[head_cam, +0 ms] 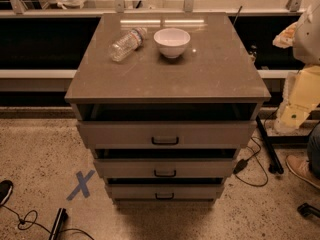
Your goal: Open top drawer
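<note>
Jaws fully open; grey top drawer [165, 134], black-handled, stands slightly open.

arm [307, 40] sits way over at right edge of view, hand [293, 113] hangs below it, tilted down-left

The one camera is looking down from high in front of the cabinet [165, 79], facing its front squarely and sitting near enough that the whole cabinet is filling the middle, with floor [40, 151] showing on both sides. The gripper [299, 101] is hanging at the right edge, the cabinet lying to its left.
</note>
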Controlling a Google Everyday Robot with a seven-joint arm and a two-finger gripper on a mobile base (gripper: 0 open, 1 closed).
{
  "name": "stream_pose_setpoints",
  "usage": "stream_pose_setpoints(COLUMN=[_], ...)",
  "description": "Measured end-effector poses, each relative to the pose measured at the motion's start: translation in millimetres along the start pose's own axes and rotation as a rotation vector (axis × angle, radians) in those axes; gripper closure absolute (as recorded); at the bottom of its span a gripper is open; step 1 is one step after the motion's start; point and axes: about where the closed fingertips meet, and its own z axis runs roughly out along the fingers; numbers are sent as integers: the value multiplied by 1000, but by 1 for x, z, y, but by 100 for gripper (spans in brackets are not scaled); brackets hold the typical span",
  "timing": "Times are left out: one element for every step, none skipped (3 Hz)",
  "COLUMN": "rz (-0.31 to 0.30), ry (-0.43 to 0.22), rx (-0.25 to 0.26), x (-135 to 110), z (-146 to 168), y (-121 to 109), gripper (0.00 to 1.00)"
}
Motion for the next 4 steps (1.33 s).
stream_pose_setpoints(rz=[6,1,28,5], ry=[-4,-80,-214,-261], rx=[12,3,-22,37], x=[0,6,25,26], z=[1,25,76,78], y=[-1,20,53,49], gripper=[0,0,0,0])
